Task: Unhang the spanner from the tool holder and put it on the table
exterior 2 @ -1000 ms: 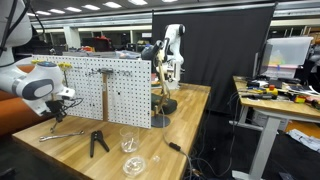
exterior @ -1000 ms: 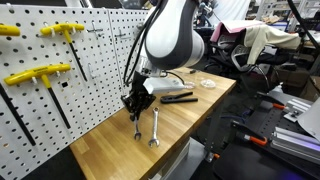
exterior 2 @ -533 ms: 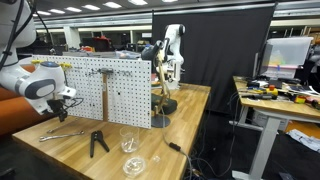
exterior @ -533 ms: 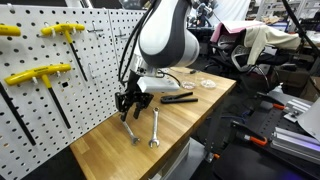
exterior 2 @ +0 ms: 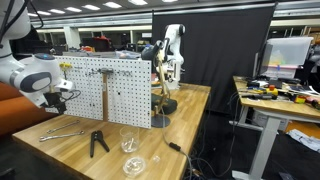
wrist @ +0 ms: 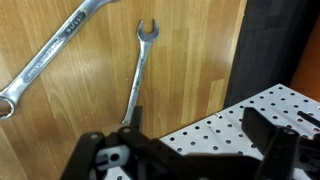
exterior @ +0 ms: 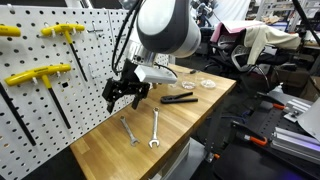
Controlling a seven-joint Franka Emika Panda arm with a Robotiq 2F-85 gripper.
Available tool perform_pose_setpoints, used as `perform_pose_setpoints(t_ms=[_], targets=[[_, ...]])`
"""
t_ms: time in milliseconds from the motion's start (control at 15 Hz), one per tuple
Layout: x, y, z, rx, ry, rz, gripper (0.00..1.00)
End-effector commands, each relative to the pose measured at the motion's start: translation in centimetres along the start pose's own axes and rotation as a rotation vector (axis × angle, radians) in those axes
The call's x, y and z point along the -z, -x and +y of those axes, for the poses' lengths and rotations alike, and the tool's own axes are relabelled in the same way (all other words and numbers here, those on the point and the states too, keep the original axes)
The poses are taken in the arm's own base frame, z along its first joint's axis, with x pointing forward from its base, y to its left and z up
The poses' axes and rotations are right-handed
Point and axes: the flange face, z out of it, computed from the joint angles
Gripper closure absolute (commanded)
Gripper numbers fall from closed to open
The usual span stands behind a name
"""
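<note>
The short silver spanner (exterior: pixel 128 130) lies flat on the wooden table (exterior: pixel 195 112), free of any grip; the wrist view shows it (wrist: pixel 140 72) slanting on the wood (wrist: pixel 195 40). My gripper (exterior: pixel 122 97) hangs open and empty above it, close to the white pegboard tool holder (exterior: pixel 85 60). In the wrist view the pegboard (wrist: pixel 225 130) fills the gap of my gripper (wrist: pixel 190 150), whose dark fingers (wrist: pixel 270 140) stand wide apart. In both exterior views the arm stands at the table's end by the pegboard (exterior 2: pixel 115 95), with my gripper (exterior 2: pixel 61 99) above the spanner (exterior 2: pixel 58 133).
A longer silver spanner (exterior: pixel 155 128) lies beside the short one, also in the wrist view (wrist: pixel 45 58). Yellow T-handle tools (exterior: pixel 40 75) hang on the board, as does a hammer (exterior 2: pixel 103 78). Black pliers (exterior: pixel 180 97), a clear dish (exterior: pixel 208 84) and a glass cup (exterior 2: pixel 128 140) are on the table.
The jaws opened and let go of the short spanner, which now lies on the table. The gripper has risen and moved back toward the pegboard.
</note>
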Motion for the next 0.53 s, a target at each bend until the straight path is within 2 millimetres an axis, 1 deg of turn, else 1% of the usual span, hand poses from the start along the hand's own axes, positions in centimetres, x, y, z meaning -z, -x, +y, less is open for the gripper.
perform_pose_setpoints(t_ms=[0, 467], targets=[[0.08, 0.14, 0.0, 0.002, 0.004, -0.001, 0.0], [0.03, 0.33, 0.26, 0.003, 0.007, -0.005, 0.0]])
